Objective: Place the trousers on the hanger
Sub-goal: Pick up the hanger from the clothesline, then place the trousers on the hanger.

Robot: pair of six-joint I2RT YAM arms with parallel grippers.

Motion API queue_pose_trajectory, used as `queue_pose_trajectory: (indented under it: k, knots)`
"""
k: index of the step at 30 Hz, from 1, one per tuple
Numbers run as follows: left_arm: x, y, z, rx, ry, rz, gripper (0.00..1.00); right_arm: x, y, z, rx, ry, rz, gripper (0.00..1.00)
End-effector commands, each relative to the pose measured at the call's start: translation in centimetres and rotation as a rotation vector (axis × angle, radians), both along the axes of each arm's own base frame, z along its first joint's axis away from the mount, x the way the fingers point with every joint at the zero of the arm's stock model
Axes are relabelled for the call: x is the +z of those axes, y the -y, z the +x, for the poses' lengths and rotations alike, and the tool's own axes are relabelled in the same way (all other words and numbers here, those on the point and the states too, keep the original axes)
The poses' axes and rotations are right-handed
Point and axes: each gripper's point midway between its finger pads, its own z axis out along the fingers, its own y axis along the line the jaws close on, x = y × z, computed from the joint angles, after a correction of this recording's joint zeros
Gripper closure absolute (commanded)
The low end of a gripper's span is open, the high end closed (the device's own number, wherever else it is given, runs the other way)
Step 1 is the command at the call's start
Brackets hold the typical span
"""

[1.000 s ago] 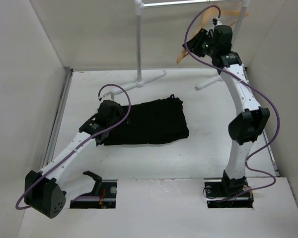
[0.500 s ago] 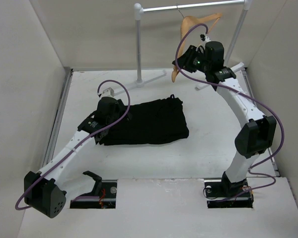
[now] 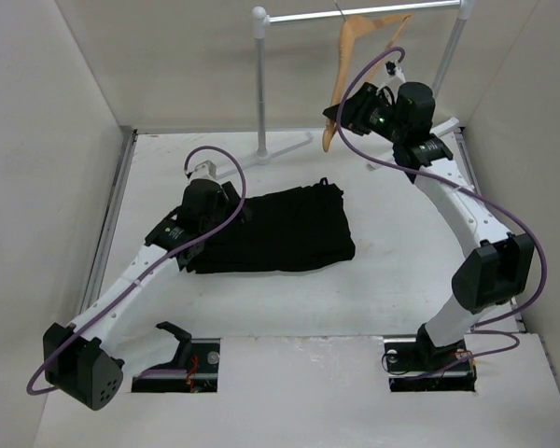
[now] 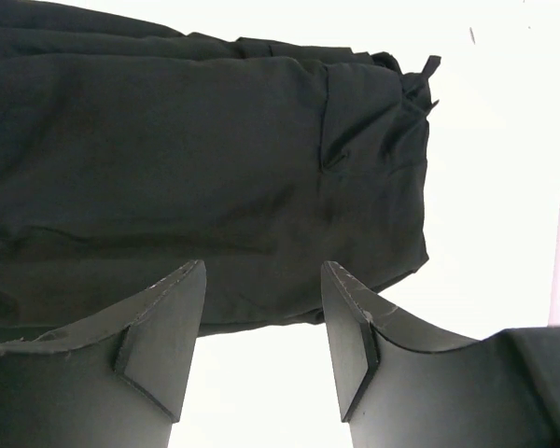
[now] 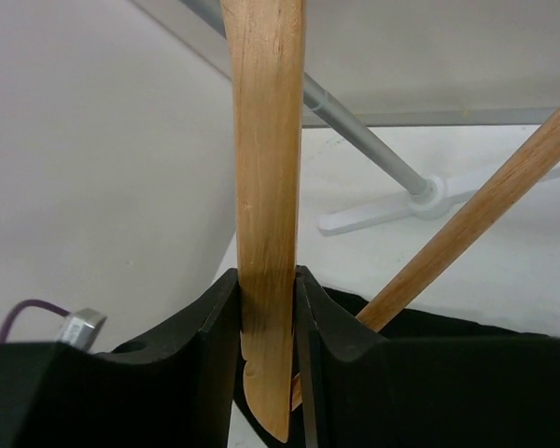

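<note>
We saw one pair of trousers, soft matte black cloth folded into a rough rectangle, lying flat on the white table. The left gripper hovered at their edge, its two wedge-shaped fingers apart around nothing. One smooth, grained wooden hanger was pinched by its flat arm in the right gripper. Its metal hook seemed to sit on the single grey rail.

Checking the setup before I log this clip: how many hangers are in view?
1. The wooden hanger is tilted below the rail at the back right, clamped in the right gripper. No other shows in any view.
</note>
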Motion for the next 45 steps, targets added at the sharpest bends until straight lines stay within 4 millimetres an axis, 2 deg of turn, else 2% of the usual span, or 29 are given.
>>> queue_pose_trajectory:
  k: [1, 4, 6, 11, 15, 20, 22, 26, 30, 33, 38, 42, 45]
  knots:
    - [2.6, 0.9, 0.5, -0.022, 0.072, -0.033, 0.5, 7.6, -0.9, -0.7, 0.055, 0.194, 0.104, 0.88]
    - [3.2, 0.8, 0.5, -0.019, 0.085, -0.041, 0.49, 8.0, -0.9, -1.1, 0.06, 0.19, 0.126, 0.88]
    - [4.5, 0.8, 0.8, -0.015, 0.108, -0.055, 0.49, 7.2, -0.8, -1.7, 0.053, 0.173, 0.122, 0.88]
    - [8.4, 2.1, 1.3, -0.037, 0.172, -0.088, 0.49, 4.3, -0.1, -3.8, 0.047, 0.132, 0.112, 0.88]
    - [12.1, 3.9, 1.4, -0.075, 0.237, -0.119, 0.49, 3.1, 0.6, -5.9, 0.043, 0.12, 0.101, 0.88]
    - [15.7, 6.8, 2.1, -0.132, 0.302, -0.142, 0.47, 1.3, 0.9, -8.4, 0.053, 0.091, 0.092, 0.88]
    - [16.5, 8.5, 2.5, -0.16, 0.316, -0.141, 0.47, -0.4, 0.7, -9.8, 0.066, 0.06, 0.085, 0.88]
    - [17.9, 13.2, 3.5, -0.22, 0.355, -0.14, 0.45, -5.0, 0.9, -12.3, 0.063, -0.039, 0.051, 0.88]
    - [18.0, 18.2, 4.4, -0.279, 0.367, -0.145, 0.4, -8.9, 2.0, -14.5, 0.038, -0.132, 0.015, 0.88]
    - [17.0, 21.0, 5.0, -0.306, 0.362, -0.14, 0.4, -10.4, 2.6, -16.0, 0.037, -0.159, -0.004, 0.88]
    - [13.7, 23.3, 7.1, -0.299, 0.324, -0.085, 0.39, -12.3, 3.3, -18.0, 0.038, -0.19, -0.016, 0.88]
    - [12.6, 25.2, 8.6, -0.305, 0.312, -0.079, 0.4, -13.4, 3.5, -19.0, 0.042, -0.218, -0.028, 0.88]
    - [12.0, 26.1, 9.5, -0.296, 0.309, -0.081, 0.45, -14.4, 3.8, -19.6, 0.04, -0.238, -0.046, 0.88]
